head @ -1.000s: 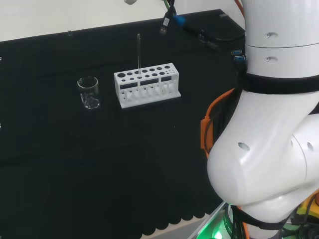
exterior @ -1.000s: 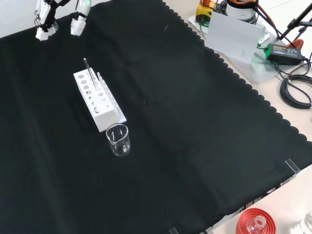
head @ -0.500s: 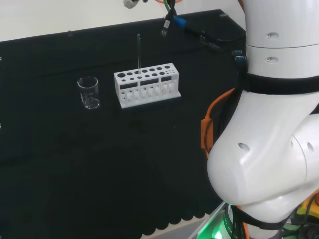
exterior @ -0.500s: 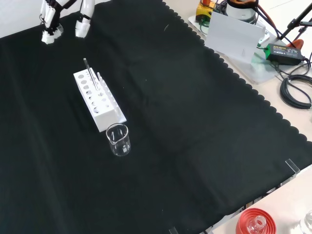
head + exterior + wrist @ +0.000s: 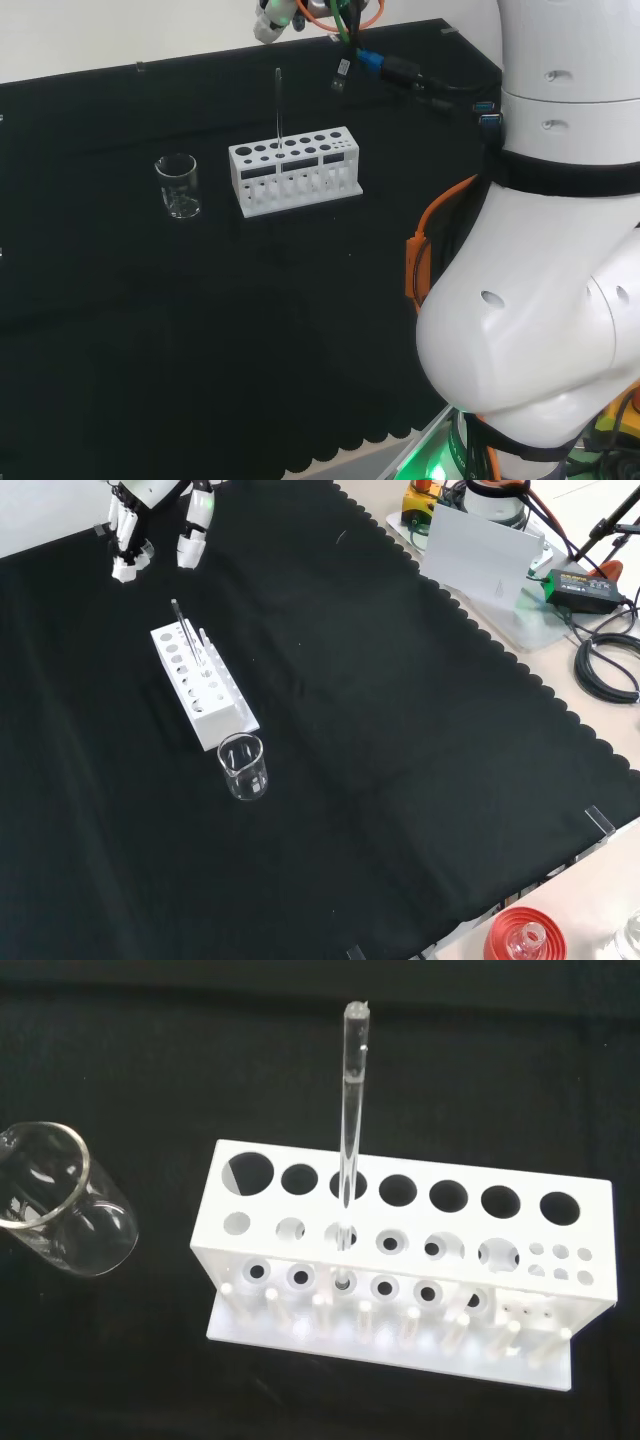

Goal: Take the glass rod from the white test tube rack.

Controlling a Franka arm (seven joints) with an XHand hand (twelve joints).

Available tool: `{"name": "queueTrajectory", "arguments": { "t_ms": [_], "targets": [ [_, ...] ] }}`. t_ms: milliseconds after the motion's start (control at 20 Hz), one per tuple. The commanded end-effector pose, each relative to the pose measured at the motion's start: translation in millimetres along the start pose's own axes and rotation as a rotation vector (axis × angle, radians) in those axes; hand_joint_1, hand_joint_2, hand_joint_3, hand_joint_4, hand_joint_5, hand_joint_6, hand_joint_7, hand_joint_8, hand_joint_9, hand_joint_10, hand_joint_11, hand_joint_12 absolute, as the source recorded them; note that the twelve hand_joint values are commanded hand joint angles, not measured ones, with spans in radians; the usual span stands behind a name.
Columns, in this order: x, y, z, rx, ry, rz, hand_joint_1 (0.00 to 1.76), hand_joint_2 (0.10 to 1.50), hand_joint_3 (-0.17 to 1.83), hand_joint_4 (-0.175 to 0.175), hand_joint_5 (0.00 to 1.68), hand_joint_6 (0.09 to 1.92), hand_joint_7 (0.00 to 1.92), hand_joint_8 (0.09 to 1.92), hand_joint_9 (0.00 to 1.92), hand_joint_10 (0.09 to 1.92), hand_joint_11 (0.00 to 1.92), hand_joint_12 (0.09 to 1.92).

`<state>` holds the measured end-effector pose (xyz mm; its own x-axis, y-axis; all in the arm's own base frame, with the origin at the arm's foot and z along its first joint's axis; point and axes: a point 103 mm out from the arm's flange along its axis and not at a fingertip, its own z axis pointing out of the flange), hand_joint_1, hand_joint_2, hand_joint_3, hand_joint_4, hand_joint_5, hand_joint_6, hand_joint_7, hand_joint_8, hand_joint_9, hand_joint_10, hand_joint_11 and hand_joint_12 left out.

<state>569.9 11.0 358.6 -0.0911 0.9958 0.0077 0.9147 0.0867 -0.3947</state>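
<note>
A white test tube rack (image 5: 207,692) stands on the black cloth, and a clear glass rod (image 5: 182,628) rises upright from one of its front-row holes. In the front view the hand (image 5: 193,525) hangs above and beyond the rack's far end, apart from the rod, its fingers (image 5: 124,546) relaxed and spread with nothing between them. In the head view part of the hand (image 5: 268,20) shows just above the rod's tip (image 5: 278,74), over the rack (image 5: 293,170). The wrist view looks down on the rod (image 5: 350,1100) and rack (image 5: 420,1250).
An empty glass beaker (image 5: 243,767) stands close to the rack's near end in the front view and left of the rack in the head view (image 5: 178,186). Cables (image 5: 345,55) dangle beside the hand. A red ribbed stand (image 5: 525,938) sits off the cloth's scalloped edge.
The hand has come farther into both views, lower and closer to the rod's top. Rack, rod and beaker have not moved.
</note>
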Motion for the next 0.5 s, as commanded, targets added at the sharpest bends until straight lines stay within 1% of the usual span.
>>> {"name": "queueTrajectory", "arguments": {
  "t_ms": [50,150,250,400,500],
  "targets": [
    [-2.1,-3.2,4.9,-0.012,0.01,-0.015,0.7,1.09,-0.17,-0.035,0.5,0.09,0.61,0.75,0.79,0.79,0.62,1.33],
    [-0.9,-2.9,7.0,-0.011,0.013,-0.019,0.69,1.09,-0.17,-0.035,0.5,0.09,0.61,0.75,0.79,0.79,0.62,1.33],
    [-5.5,-7.3,9.4,-0.022,0.041,-0.032,0.67,1.09,-0.17,-0.035,0.5,0.09,0.61,0.74,0.79,0.79,0.62,1.33],
    [-3.2,0.8,12.2,-0.004,0.017,-0.013,0.63,1.1,-0.17,-0.035,0.5,0.09,0.62,0.74,0.8,0.78,0.63,1.32],
    [-5.2,0.4,13.1,-0.009,0.014,-0.009,0.62,1.1,-0.17,-0.035,0.51,0.09,0.62,0.74,0.8,0.78,0.63,1.32]
  ]
}}
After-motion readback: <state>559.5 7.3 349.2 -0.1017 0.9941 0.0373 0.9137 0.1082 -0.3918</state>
